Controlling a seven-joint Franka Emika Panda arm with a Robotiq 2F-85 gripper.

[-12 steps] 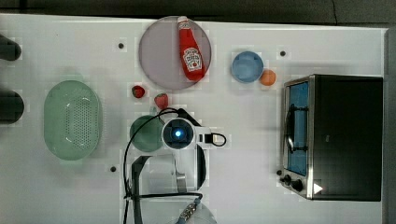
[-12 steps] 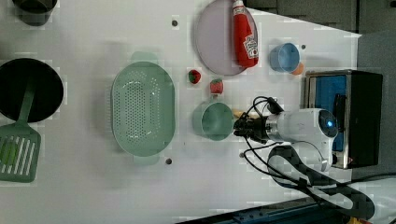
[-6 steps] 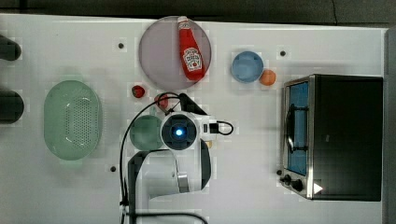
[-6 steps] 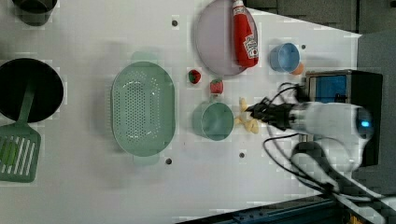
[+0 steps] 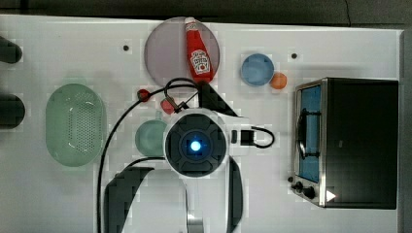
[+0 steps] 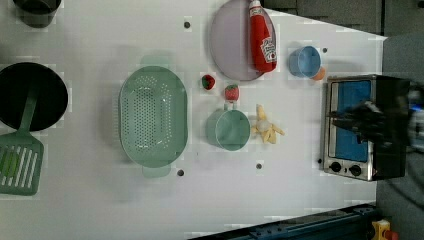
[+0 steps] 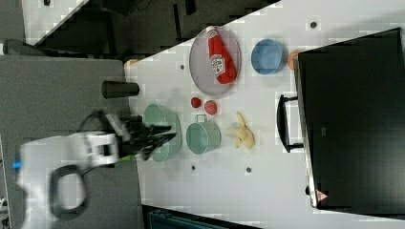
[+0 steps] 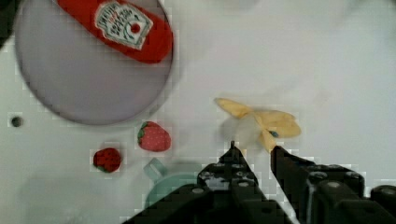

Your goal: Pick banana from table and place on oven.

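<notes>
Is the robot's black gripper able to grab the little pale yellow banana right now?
Probably yes. The banana lies bare on the white table beside the teal cup, with nothing over it, and the gripper hangs above, empty.

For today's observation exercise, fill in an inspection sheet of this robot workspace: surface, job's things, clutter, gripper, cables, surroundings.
Surface: white table, small dark holes.
Job's things: pale yellow peeled banana lying on table beside teal cup; black toaster oven, top bare.
Clutter: red ketchup bottle on grey round plate, blue bowl, orange ball, two strawberries, green colander.
Gripper: above banana, fingers apart, holding nothing.
Cables: black cable looping off arm.
Surroundings: black pan, green spatula.
</notes>
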